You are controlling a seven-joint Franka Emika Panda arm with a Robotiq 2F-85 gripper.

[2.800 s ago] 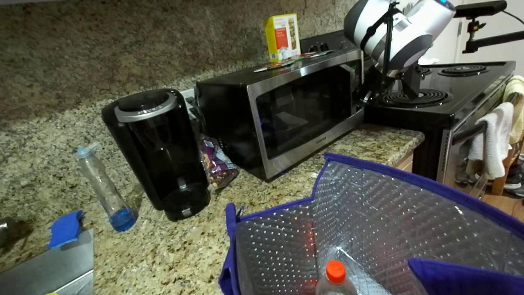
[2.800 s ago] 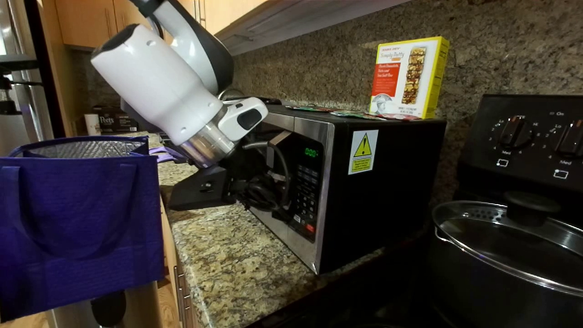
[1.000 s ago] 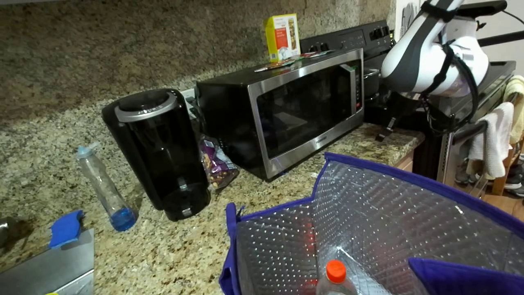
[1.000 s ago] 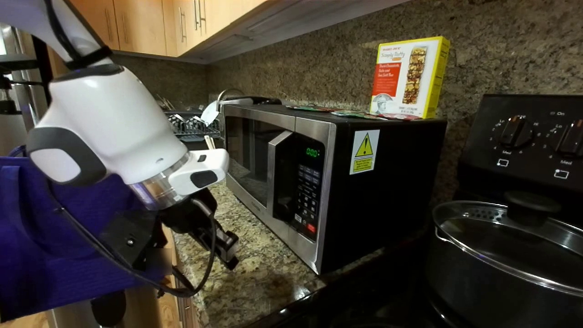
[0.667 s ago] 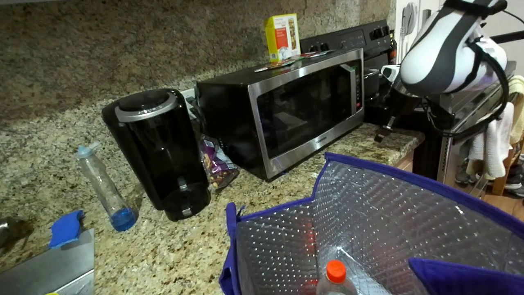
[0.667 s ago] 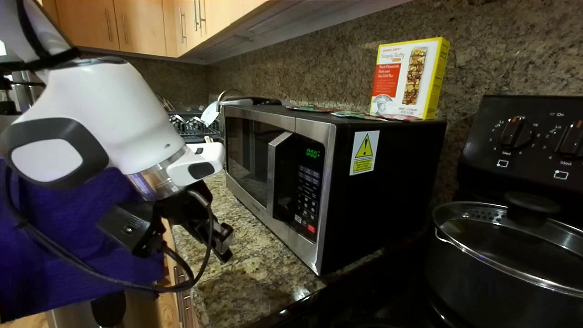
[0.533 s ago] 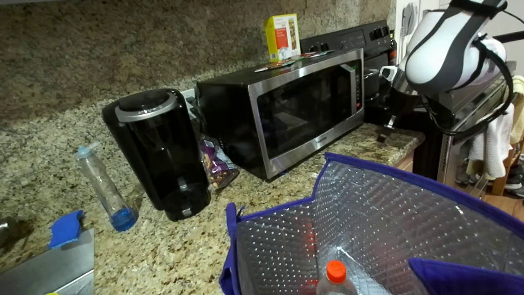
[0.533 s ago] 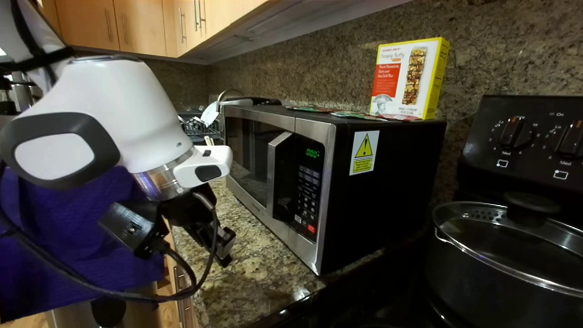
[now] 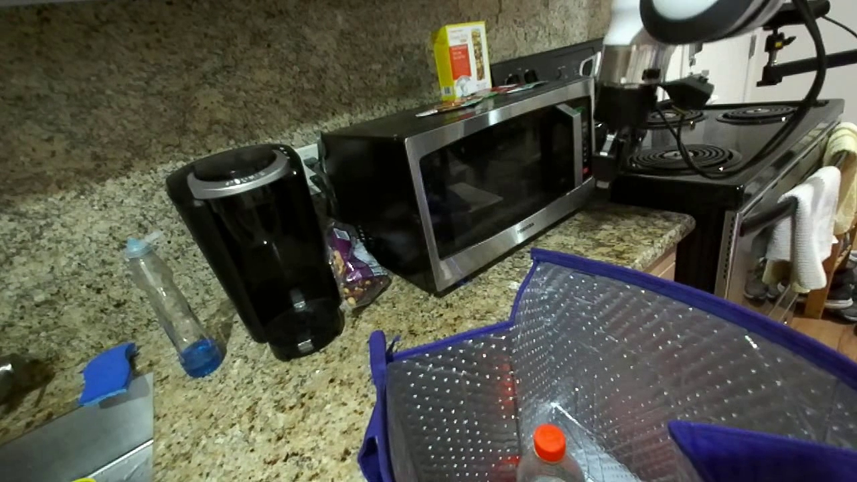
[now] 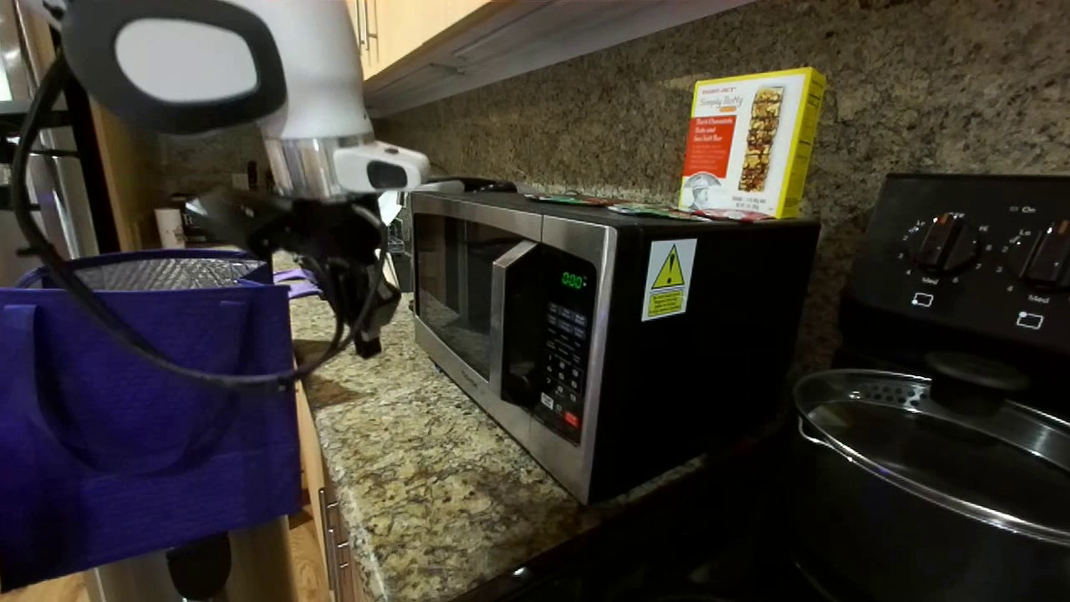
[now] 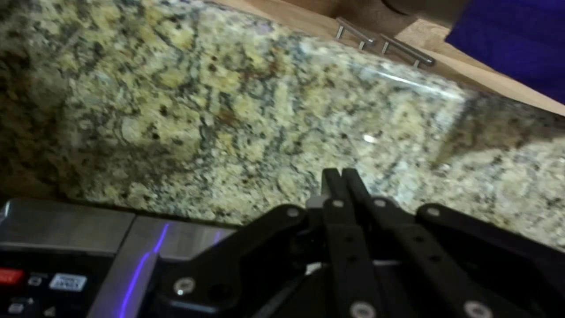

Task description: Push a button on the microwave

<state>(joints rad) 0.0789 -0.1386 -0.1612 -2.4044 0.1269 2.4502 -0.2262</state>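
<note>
The stainless-steel microwave (image 9: pixel 499 181) stands on the counter with its door closed; it also shows in an exterior view (image 10: pixel 602 351) and at the lower left of the wrist view (image 11: pixel 62 227). Its control panel (image 10: pixel 564 351) has rows of buttons, a red button (image 10: pixel 571 419) low down and a green display that looks like 0:00. The wrist view shows part of the panel, with the red button (image 11: pixel 10 276) and a pale button (image 11: pixel 68 282). My gripper (image 11: pixel 339 171) is shut and empty, pointing down above the counter, in front of the microwave and apart from it (image 10: pixel 368 344) (image 9: pixel 604 182).
A purple insulated bag (image 10: pixel 150 401) stands at the counter's front edge. A black coffee maker (image 9: pixel 268 254) is beside the microwave. A yellow box (image 10: pixel 752 142) and flat packets lie on top of it. A lidded pot (image 10: pixel 928 468) sits on the stove. A cable hangs from my wrist.
My gripper was in front of the control panel, then low near the counter's end. It has since risen and moved along the counter, and the hand now points more steeply down. The microwave has not moved.
</note>
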